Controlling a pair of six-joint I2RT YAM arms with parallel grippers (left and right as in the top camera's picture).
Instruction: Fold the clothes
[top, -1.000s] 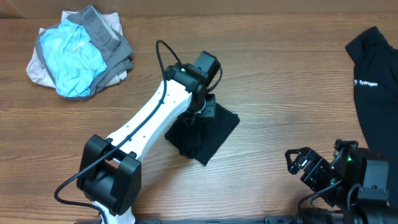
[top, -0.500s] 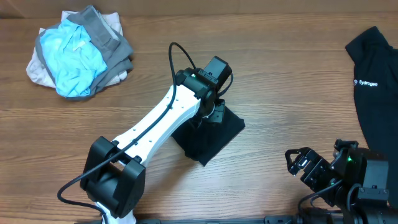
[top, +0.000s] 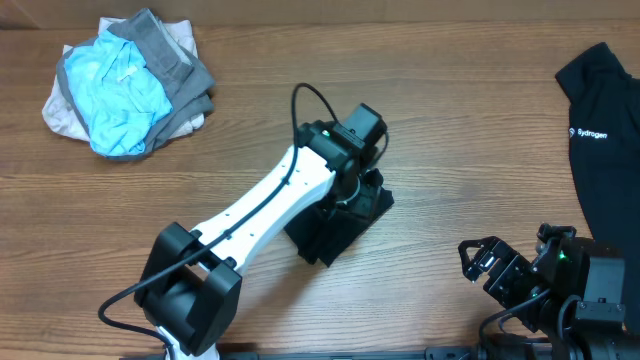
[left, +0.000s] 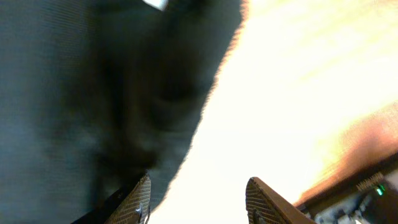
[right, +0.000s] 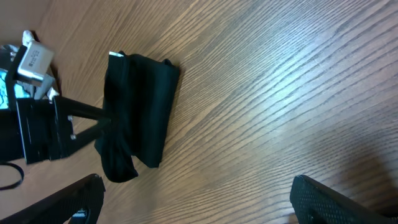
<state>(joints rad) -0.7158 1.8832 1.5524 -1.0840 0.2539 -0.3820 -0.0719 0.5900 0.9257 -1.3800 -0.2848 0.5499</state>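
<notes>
**A:** Why is the left pincer (left: 198, 198) so low over the clothes (top: 335, 235)?

**B:** My guess is it is moving empty over an unfinished fold. The clothes lie as a small dark square directly beneath it. In the wrist view the fabric spreads away past one fingertip, and bare table (top: 450, 120) shows between the two tips.

**A:** So is it clenched on the cloth?

**B:** No. The fingers stand parted with nothing pinched between them, though that view is blurred. The cloth edge lies at one finger, and I can't tell whether they touch.

**A:** And the right pincer (top: 480, 258)?

**B:** It is spread wide and empty, parked well apart from the square. It looks to be staying clear so it can't drag the fold loose.

**A:** What about the other fabric?

**B:** The lettered black garment (top: 600, 130) lies beyond the right pincer. The blue-and-grey bundle (top: 125, 85) sits far off from both. I judge neither belongs to this step.
</notes>
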